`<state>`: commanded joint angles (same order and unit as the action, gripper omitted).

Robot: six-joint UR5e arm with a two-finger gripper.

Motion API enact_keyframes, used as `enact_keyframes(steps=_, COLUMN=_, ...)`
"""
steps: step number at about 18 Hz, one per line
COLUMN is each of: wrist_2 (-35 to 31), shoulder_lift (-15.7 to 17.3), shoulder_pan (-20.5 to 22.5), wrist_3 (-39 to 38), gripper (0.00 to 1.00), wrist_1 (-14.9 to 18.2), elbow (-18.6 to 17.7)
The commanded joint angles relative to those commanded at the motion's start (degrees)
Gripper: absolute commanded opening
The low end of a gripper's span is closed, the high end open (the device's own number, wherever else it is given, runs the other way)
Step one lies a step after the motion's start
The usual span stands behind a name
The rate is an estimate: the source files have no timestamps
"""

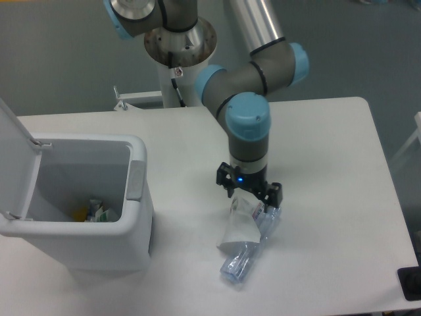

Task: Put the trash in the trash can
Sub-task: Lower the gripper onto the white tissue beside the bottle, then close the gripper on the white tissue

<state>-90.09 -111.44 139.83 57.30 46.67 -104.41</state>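
Note:
The trash can is a white boxy bin at the left of the table, with its lid swung open and a grey front tab. The whitish triangular wrapper and the clear blue-tinted bottle lie together at the table's front centre. My gripper points straight down onto them. The wrapper's narrow top end sits between the jaws, which are open around it. The bottle's upper end lies just beside the right finger. The fingertips are hidden by the trash.
Some colourful scraps lie at the bottom of the bin. The arm's base pedestal stands behind the table. A dark object sits at the table's front right corner.

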Motion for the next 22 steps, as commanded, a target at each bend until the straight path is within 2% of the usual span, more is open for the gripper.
enact_keyframes(steps=2, wrist_2=0.2, shoulder_lift=-0.4, shoulder_pan=0.0, wrist_3=0.1, gripper=1.00, wrist_1=0.1, elbow=0.1)
enact_keyframes(steps=3, wrist_2=0.2, shoulder_lift=-0.7, shoulder_pan=-0.1, wrist_3=0.1, gripper=0.88, wrist_1=0.1, elbow=0.2)
enact_keyframes(steps=4, wrist_2=0.4, shoulder_lift=-0.8, shoulder_pan=-0.1, wrist_3=0.1, gripper=0.59, wrist_1=0.2, elbow=0.4)
enact_keyframes(steps=6, wrist_2=0.8, shoulder_lift=-0.8, shoulder_pan=-0.1, wrist_3=-0.1, gripper=0.10, wrist_1=0.2, elbow=0.5)
enact_keyframes(steps=7, wrist_2=1.1, shoulder_lift=-0.8, shoulder_pan=0.0, wrist_3=-0.1, gripper=0.00, wrist_1=0.2, elbow=0.8)
enact_keyframes(steps=10, wrist_2=5.1, shoulder_lift=-0.5, shoulder_pan=0.3, wrist_3=-0.2, gripper=0.00, wrist_1=0.4, elbow=2.1)
enact_keyframes(steps=13, wrist_2=10.1, shoulder_lift=0.2, shoulder_pan=1.2, wrist_3=-0.3, gripper=0.00, wrist_1=2.8, elbow=2.8)
enact_keyframes(steps=20, wrist_2=10.5, shoulder_lift=0.8, shoulder_pan=1.4, wrist_3=-0.5, gripper=0.00, wrist_1=4.0, elbow=3.5)
enact_keyframes(steps=22, wrist_2=12.8, shoulder_lift=2.2, shoulder_pan=2.3, wrist_3=-0.5, gripper=0.00, wrist_1=4.5, elbow=3.8)
